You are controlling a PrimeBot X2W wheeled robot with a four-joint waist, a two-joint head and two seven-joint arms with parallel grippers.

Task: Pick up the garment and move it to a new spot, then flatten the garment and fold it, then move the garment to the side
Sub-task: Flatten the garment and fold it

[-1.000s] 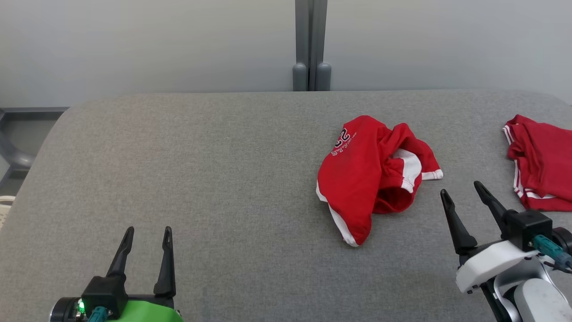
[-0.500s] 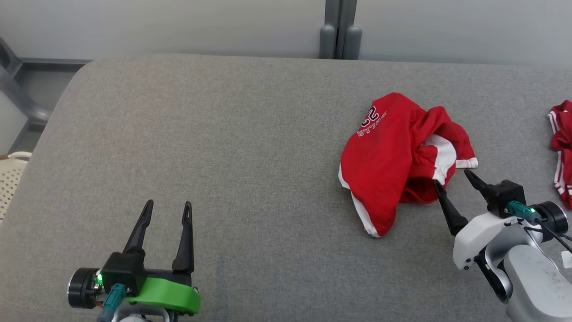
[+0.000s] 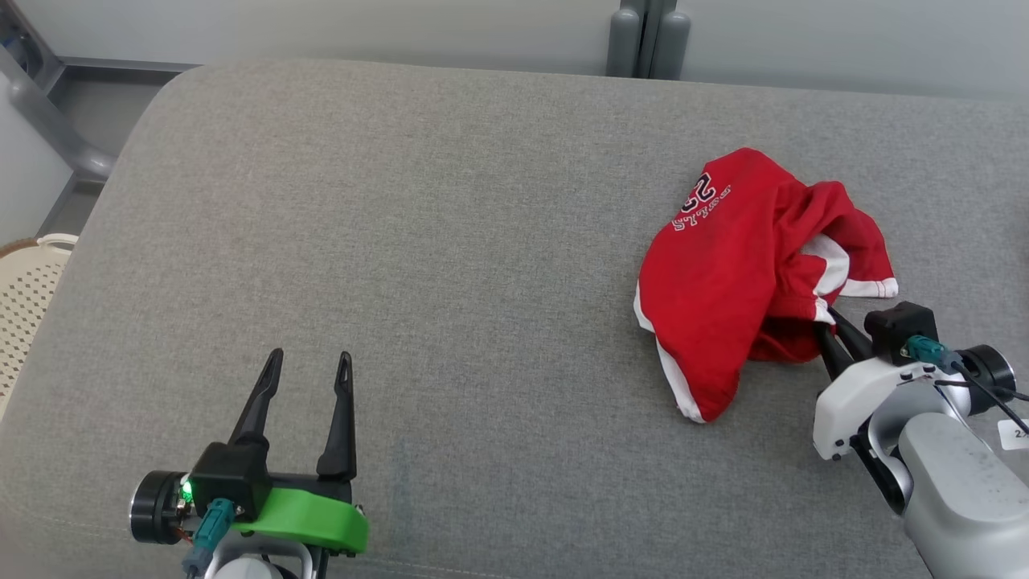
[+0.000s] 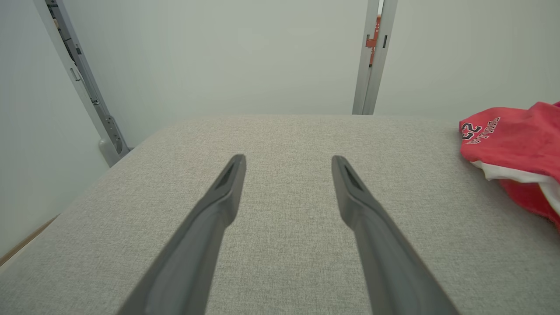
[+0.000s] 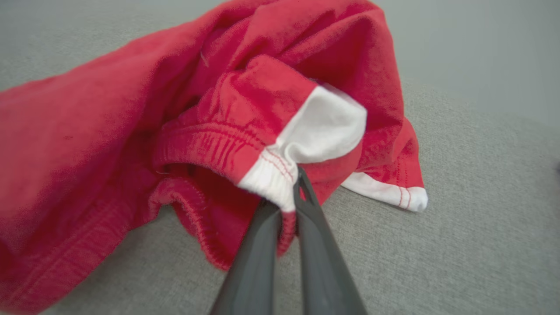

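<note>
Crumpled red garment [image 3: 727, 265] w/ white trim lies on the right of the grey bench [image 3: 418, 241]. At its near-right edge the right tool [image 3: 826, 323] has its fingers together, clamped on the elastic hem. The left tool [image 3: 310, 355] is well apart to the left, fingers spread, holding nothing. Cloth bulk lies up-left of the grip, so prob. a right-arm lift.

Left gripper [image 3: 310, 354] has a green mount [image 3: 309, 519], right gripper [image 3: 828, 322] a white mount [image 3: 856, 402].
</note>
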